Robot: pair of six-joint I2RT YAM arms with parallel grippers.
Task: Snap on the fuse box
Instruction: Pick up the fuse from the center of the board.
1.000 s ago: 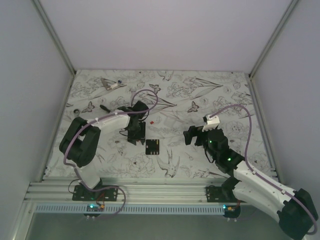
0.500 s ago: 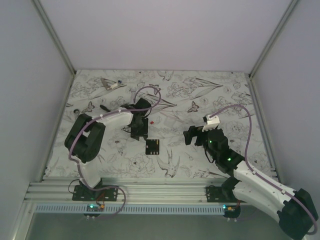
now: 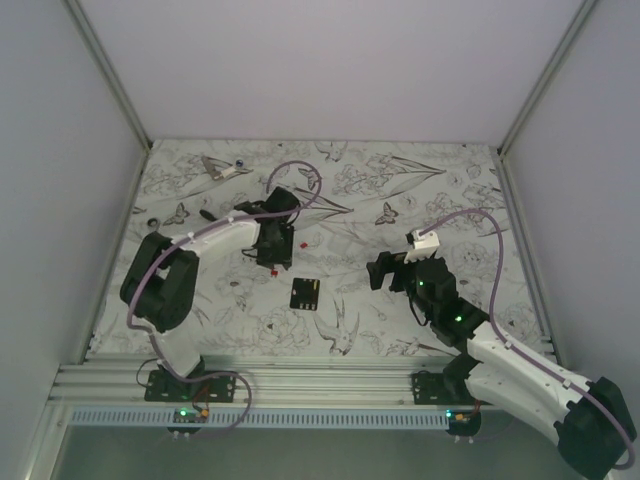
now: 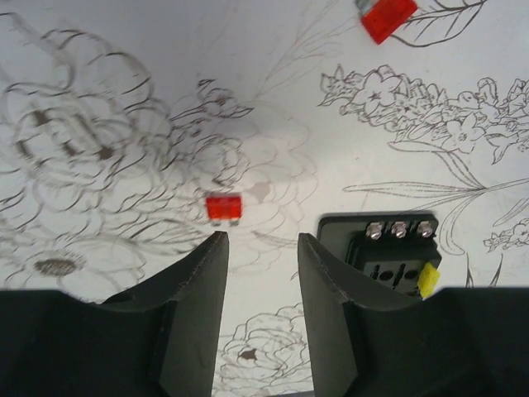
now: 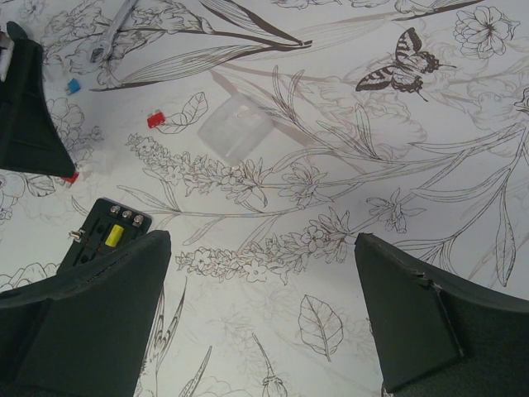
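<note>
Fuse box [image 3: 305, 292] lies flat on the printed table [image 3: 420, 180], mid-table between the two arms and touching neither. From above it reads as a small dark square with light marks along one edge. In the left wrist view the right finger covers its near part, leaving a corner with three screw heads and a yellow fuse. The right wrist view shows about as much of it, with the lower part behind the near finger.

Left gripper [image 4: 260, 248] hangs over bare table just beyond the box, on the far-left side. Its jaws are partly parted and grasp nothing. A red fuse [image 4: 223, 207] lies just past the left fingertip, slightly blurred. A second red piece [image 4: 384, 16] is cut off by the top edge. Right gripper [image 5: 260, 248] hovers to the box's right, well apart from it, spread wide and empty.

A clear plastic piece [image 5: 235, 132] lies beyond the box and is hard to pick out against the print. Near it sit a blue bit [image 5: 73, 85] and another red bit [image 5: 154, 120]. The left arm's cable is cropped at the top-left of the right wrist view.

Compared with a second ago, the left gripper has drawn back from the box's left side toward the far edge. The box has turned slightly, and the right arm has not moved.
</note>
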